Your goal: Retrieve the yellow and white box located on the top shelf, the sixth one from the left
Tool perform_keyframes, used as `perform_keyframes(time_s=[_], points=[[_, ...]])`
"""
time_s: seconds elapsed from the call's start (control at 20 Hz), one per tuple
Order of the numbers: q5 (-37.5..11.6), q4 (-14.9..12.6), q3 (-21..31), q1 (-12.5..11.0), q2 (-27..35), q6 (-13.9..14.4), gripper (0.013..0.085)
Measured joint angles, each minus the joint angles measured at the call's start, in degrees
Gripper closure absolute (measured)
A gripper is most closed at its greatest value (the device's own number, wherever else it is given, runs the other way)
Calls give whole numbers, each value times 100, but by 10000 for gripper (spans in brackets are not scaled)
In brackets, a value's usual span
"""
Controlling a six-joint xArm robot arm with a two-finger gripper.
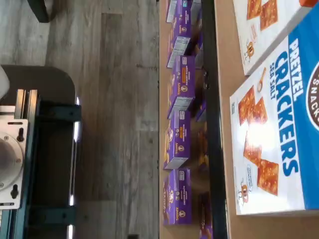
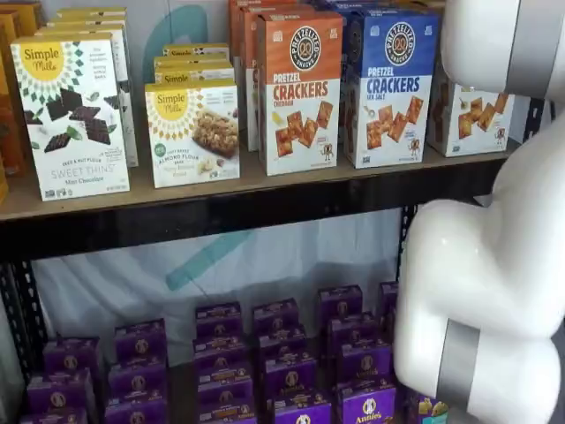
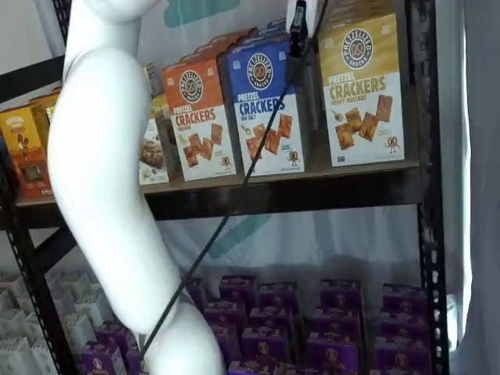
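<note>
The yellow and white box stands upright at the right end of the top shelf, a round black logo on its yellow part and crackers on its white part. In a shelf view the white arm covers most of the box, leaving only its white lower part. My gripper hangs from the upper edge of a shelf view, in front of the blue box and just left of the yellow one. Its black fingers show side-on with a cable beside them. They stand wide and hold nothing. The wrist view does not show the fingers.
A blue Pretzel Crackers box and an orange one stand left of the target, with Simple Mills boxes further left. Purple boxes fill the lower level. The white arm crosses in front. A black upright borders the shelf's right side.
</note>
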Motion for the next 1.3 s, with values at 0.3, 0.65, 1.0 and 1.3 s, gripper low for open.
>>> perform_keyframes(time_s=[0.3, 0.65, 1.0, 1.3], points=[[-22, -404, 133, 191, -170, -21, 130], [-197, 444, 343, -228, -377, 25, 130], [-906, 1417, 628, -573, -591, 112, 130], [-1601, 1140, 522, -286, -519, 38, 130]])
